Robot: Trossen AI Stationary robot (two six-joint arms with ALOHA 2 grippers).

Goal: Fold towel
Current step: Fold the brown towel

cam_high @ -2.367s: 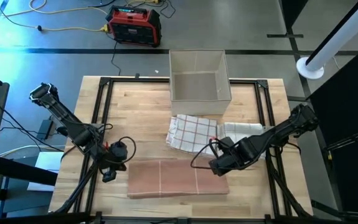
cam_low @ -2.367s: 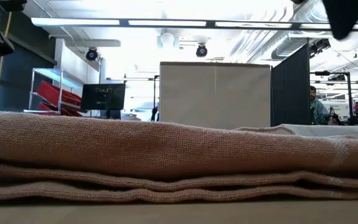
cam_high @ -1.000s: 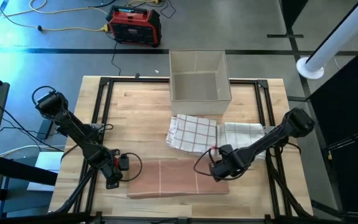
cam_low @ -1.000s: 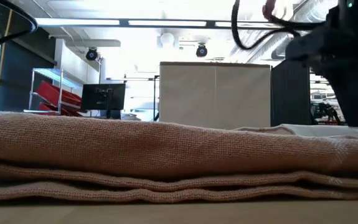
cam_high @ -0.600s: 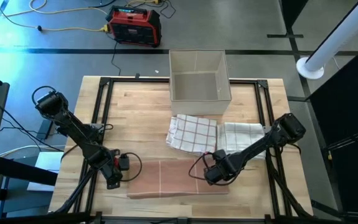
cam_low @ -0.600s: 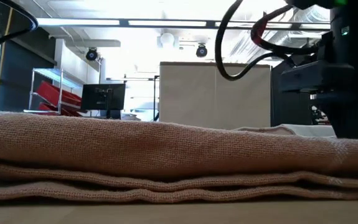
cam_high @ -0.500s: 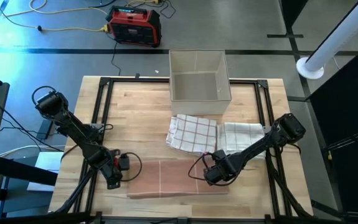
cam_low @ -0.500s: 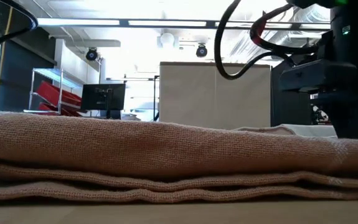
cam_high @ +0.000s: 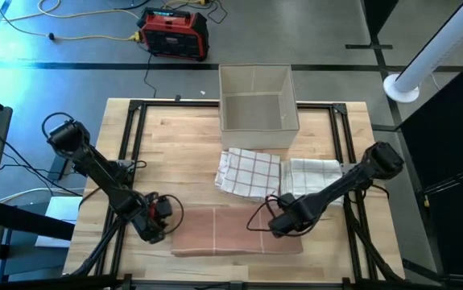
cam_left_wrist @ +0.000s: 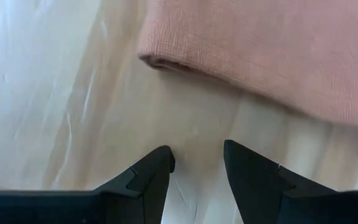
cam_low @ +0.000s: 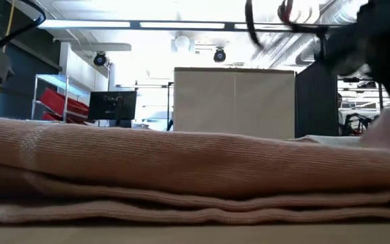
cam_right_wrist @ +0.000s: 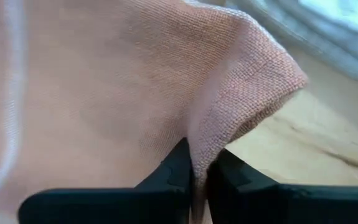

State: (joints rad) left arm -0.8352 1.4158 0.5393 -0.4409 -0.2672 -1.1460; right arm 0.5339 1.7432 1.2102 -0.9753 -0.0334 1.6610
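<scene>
The right gripper (cam_right_wrist: 197,163) is pinching a raised corner of the pink towel (cam_high: 235,231) between its fingers (cam_right_wrist: 174,169). In the high view it is sitting at the towel's right end, lower centre of the frame. The left gripper (cam_left_wrist: 196,158) is holding its fingers (cam_left_wrist: 152,171) spread above the wooden table (cam_high: 183,145), just beside the towel's left corner, not touching it.

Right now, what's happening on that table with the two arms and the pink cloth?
The robot is partway through folding a pink towel at the table's near edge. The right gripper has pinched the towel's right-hand corner, and the cloth peaks up between its shut fingers. The left gripper is open, just short of the towel's left corner, not touching it.
</scene>
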